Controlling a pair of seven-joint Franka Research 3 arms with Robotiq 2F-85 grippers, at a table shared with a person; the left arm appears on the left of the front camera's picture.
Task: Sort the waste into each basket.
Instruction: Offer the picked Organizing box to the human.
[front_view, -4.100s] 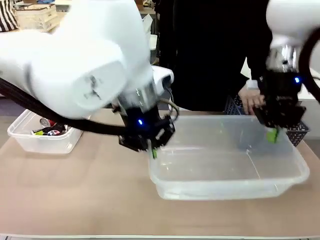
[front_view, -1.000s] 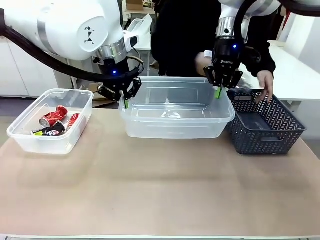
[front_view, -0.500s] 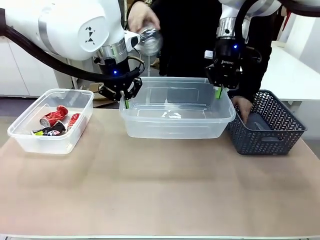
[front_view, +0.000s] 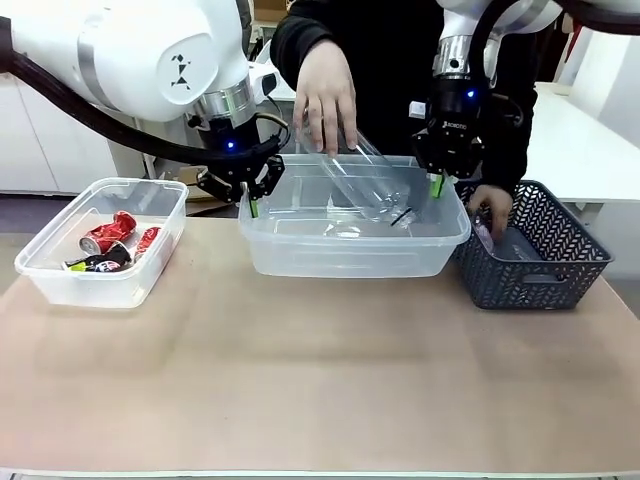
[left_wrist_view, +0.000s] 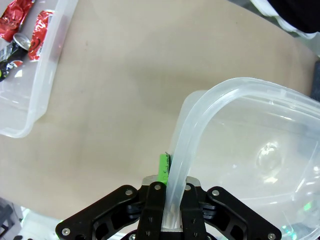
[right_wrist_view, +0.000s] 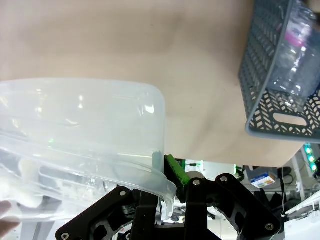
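Both grippers clamped on the big clear tub's rim; cans lie in the small tub, left.
Matte tan table. Small rounded see-through tub holds crumpled red cans and a black can. On the large glossy tub, the left gripper pinches the left rim and the right gripper the right rim. A person's hand holds a ribbed clear bottle tilted inside it. Dark lattice basket stands just beside. White cabinets behind.
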